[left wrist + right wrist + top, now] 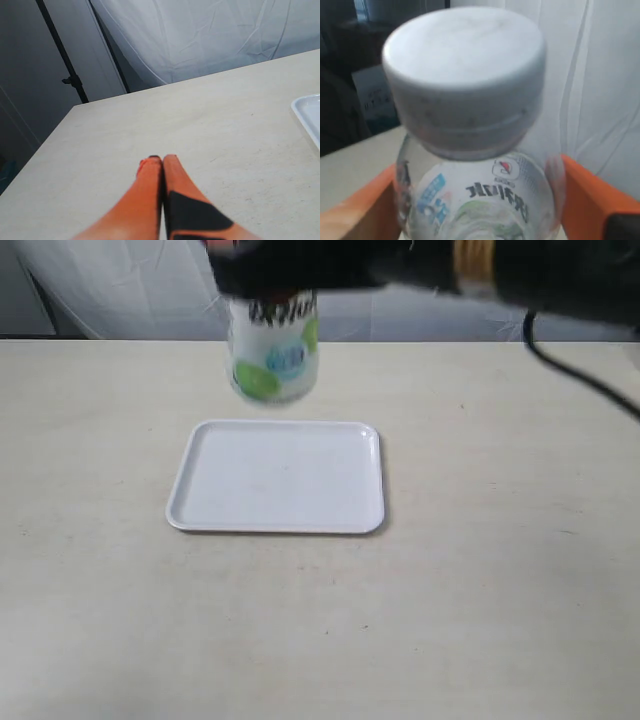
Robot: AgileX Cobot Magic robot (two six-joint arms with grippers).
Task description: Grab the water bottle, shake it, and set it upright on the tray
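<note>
The water bottle (273, 358) hangs in the air above the far edge of the white tray (277, 478), blurred, its upper part hidden behind my right gripper (275, 285), which is shut on it. In the right wrist view the bottle (475, 195) fills the frame, white cap (462, 75) nearest the camera, with an orange finger on each side of its body. My left gripper (161, 159) is shut with nothing between its orange fingers, above bare table. A corner of the tray (309, 112) shows at that view's edge.
The right arm and its black cable (580, 370) stretch across the top right of the exterior view. A white curtain (200, 35) and a dark stand pole (65, 55) sit beyond the table's far edge. The pale table (480, 590) surrounds the tray.
</note>
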